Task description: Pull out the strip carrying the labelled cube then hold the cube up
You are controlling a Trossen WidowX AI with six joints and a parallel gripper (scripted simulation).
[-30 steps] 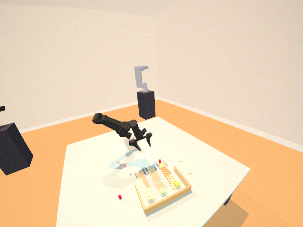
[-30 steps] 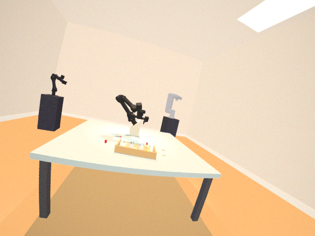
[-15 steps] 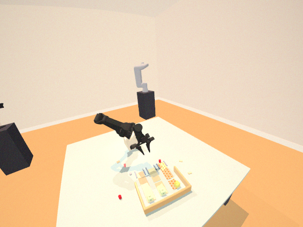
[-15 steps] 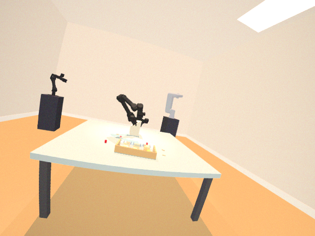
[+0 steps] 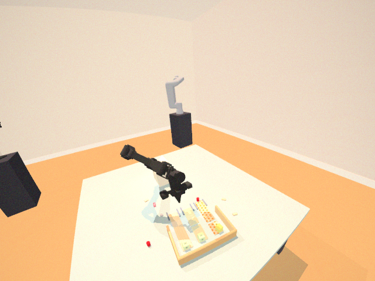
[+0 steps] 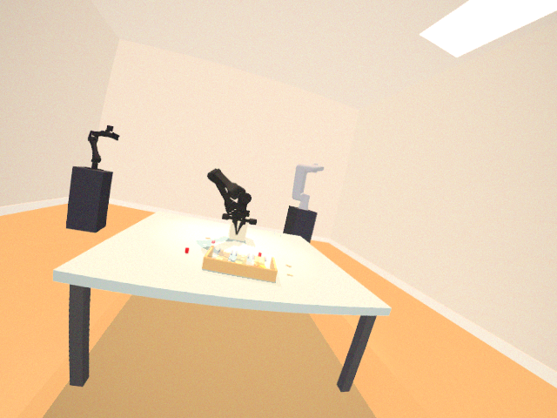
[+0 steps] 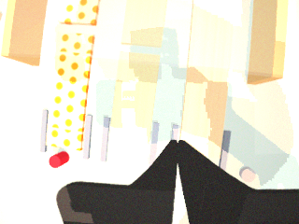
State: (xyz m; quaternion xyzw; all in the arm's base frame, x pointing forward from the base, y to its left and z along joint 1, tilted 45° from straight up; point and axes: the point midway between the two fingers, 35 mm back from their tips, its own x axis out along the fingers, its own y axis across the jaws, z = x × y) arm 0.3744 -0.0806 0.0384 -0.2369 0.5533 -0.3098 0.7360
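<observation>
My gripper point(image 5: 179, 201) point(image 6: 237, 232) point(image 7: 177, 146) is shut and empty, pointing down above the near ends of the strips. A dotted strip point(image 5: 208, 216) point(image 7: 70, 93) shows a gap and bears a yellow cube point(image 5: 218, 227). The middle pale strip point(image 5: 198, 231) point(image 7: 145, 70) also shows a gap; a pale cube point(image 5: 201, 237) with a small dark mark stands at its far end. The peach strip point(image 5: 181, 233) point(image 7: 206, 100) shows no clear gap; another pale marked cube point(image 5: 186, 244) stands at its far end. The marks are too small to read.
A wooden tray point(image 5: 208, 247) point(image 6: 238, 268) walls the strips on three sides. Short grey rails point(image 7: 43, 131) flank their near ends. A red cylinder point(image 5: 197, 199) point(image 7: 59, 159) stands near the dotted strip's end, another red cylinder point(image 5: 148, 243) point(image 6: 186, 250) outside the tray.
</observation>
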